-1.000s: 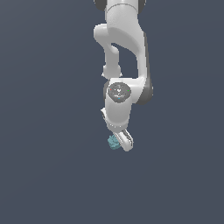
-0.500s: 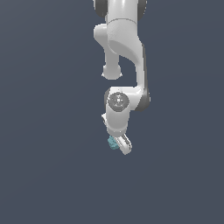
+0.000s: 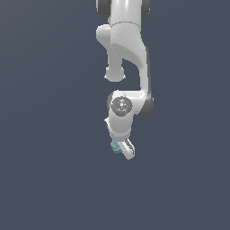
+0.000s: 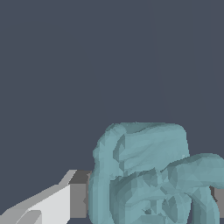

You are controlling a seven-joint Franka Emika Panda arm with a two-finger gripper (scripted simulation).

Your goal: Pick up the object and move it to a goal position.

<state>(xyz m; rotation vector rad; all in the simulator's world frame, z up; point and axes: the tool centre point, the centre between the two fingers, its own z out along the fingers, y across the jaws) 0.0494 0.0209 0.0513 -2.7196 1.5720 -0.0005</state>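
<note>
Since a second ago the wrist has turned: its round joint face, which sat angled with a red-marked cap showing, now faces the exterior camera squarely, and the hand has dropped slightly lower in frame, while the object has stayed about where it was.

Exterior view, left to right: plain dark grey-blue background, then the object [image 3: 116,146], a small pale teal lump, sitting at the tip of the white gripper [image 3: 122,149] on the side toward the exterior view's left. It is too small there to read a long axis or facing. One white finger [image 3: 128,150] runs just past it on the exterior view's right, touching it. Arm links rise above to the frame's top edge.

Wrist view: the object [image 4: 151,175] fills the lower part of the frame, blocky, with rounded ridges and lumps. Its wider extent runs across the gap between the fingers, though part is cut off by the frame edge, so the true long axis is unclear. A white finger with a grey pad [image 4: 78,200] presses its one side; a sliver of the other pad [image 4: 218,202] shows at the opposite side. The jaws are clamped on the object.

No writing, brand or label is readable anywhere.
</note>
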